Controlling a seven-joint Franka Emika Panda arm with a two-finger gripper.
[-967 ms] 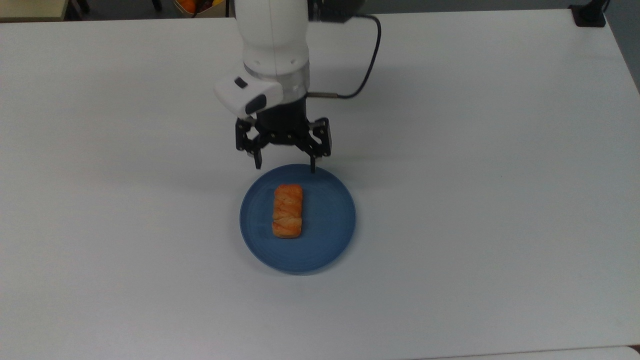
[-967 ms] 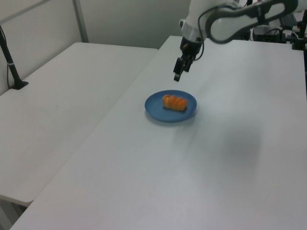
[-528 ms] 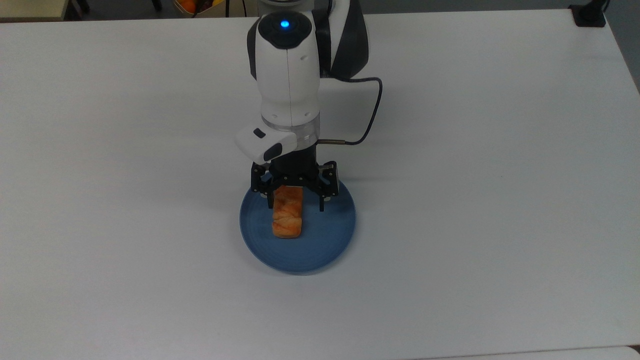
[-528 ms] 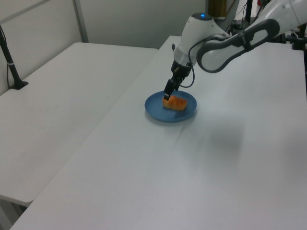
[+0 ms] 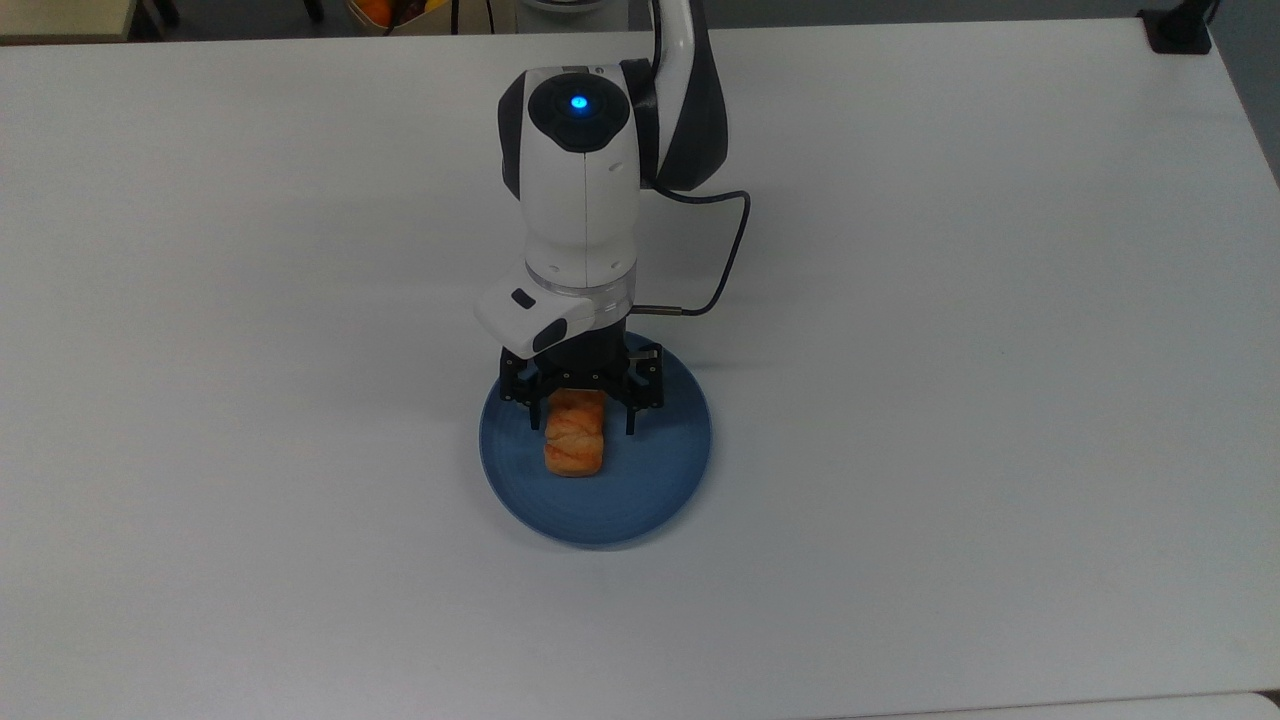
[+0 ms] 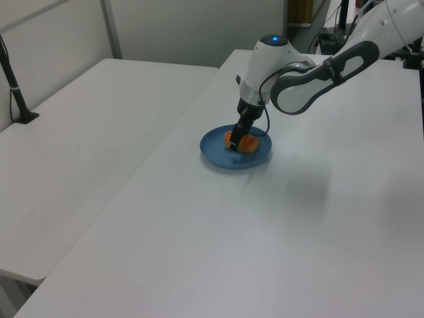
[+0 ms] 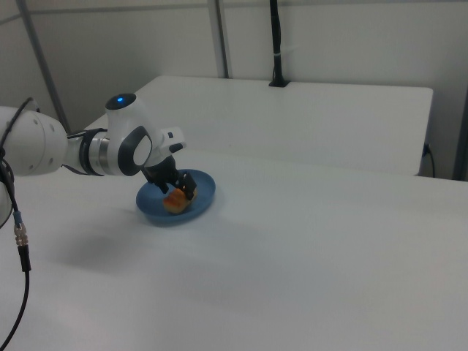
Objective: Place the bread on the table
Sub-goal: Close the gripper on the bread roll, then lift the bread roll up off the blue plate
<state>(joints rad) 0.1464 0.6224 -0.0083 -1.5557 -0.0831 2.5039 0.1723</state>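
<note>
Bread (image 5: 574, 444) on blue plate (image 5: 660, 480), between hand's (image 5: 581, 424) spread fingers, not yet clamped.

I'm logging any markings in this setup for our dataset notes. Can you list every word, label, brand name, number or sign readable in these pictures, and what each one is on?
There is no readable text.
The arm bears a blue light, no lettering.
The gripper, the bread, the blue plate and the table carry no print or labels.
</note>
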